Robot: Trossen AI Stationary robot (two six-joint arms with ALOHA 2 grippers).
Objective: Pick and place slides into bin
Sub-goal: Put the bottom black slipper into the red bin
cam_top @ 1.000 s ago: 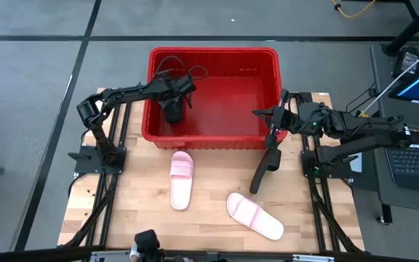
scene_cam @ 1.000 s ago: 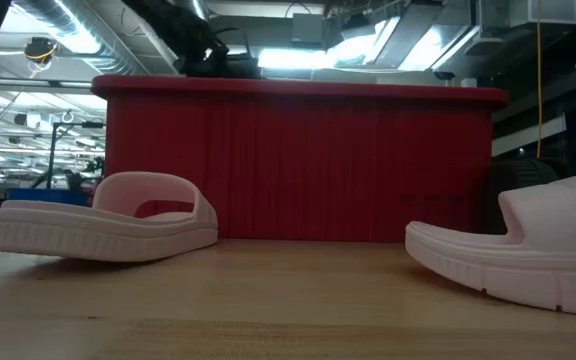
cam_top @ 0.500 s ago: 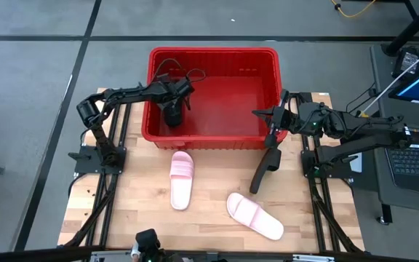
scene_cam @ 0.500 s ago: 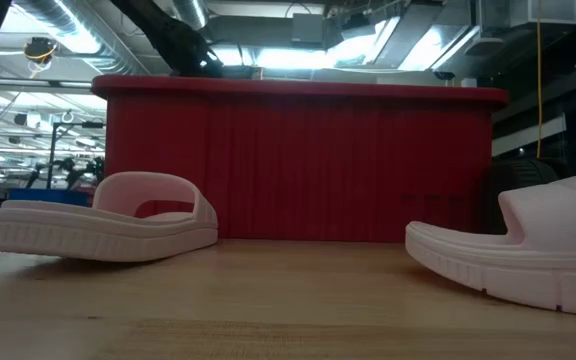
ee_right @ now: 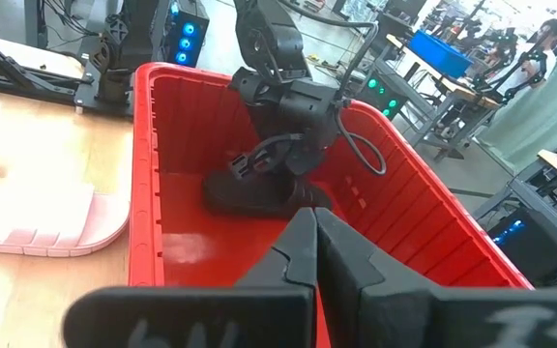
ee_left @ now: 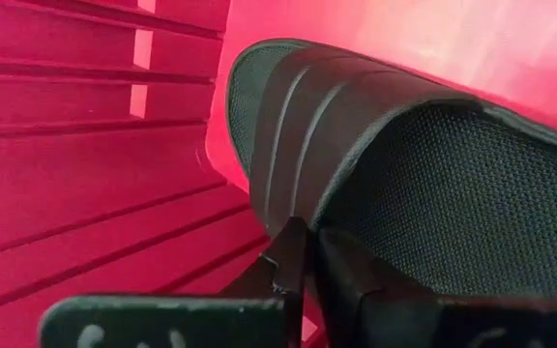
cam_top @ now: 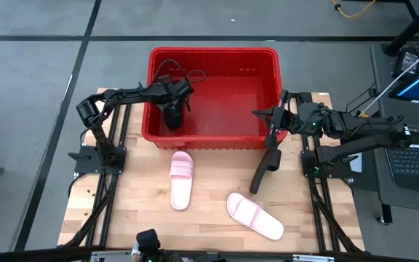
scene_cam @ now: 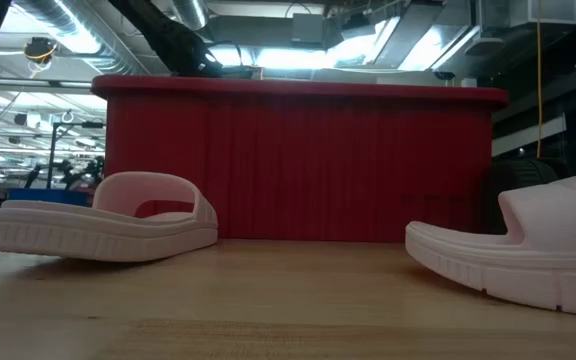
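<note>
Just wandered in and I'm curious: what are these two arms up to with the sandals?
The left gripper is down inside the red bin, pinching a black slide it has brought there. The right gripper waits shut at the bin's right rim. Another black slide and two pink slides lie on the wooden table, not yet binned.

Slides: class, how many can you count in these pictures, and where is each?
4: two pink slides on the table, one black slide in the bin, another hanging outside it.
</note>
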